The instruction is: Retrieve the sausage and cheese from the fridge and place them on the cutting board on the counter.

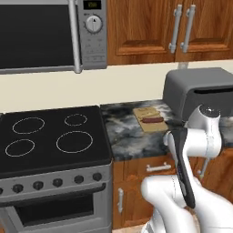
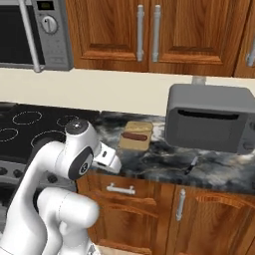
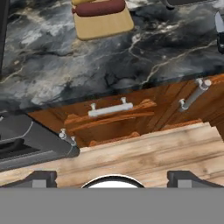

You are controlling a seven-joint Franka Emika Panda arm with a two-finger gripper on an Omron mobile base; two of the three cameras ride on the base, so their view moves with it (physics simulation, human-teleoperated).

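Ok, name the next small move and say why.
Probably turn away toward the fridge: the sausage already lies on the cutting board on the counter, the cheese is beside it, and the gripper stands open and empty, back from the counter edge.

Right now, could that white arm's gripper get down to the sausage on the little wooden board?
Probably yes. The sausage lies in the open on the cutting board, nothing over it, and the open gripper hangs empty in front of the counter. The toaster stands beside, not across.

Place: a home kitchen, as I see it.
Evidence: stovetop (image 1: 50,136), microwave (image 1: 52,34), marbled counter (image 2: 164,164), wooden cabinets (image 2: 149,30), toaster (image 2: 209,117) before me.
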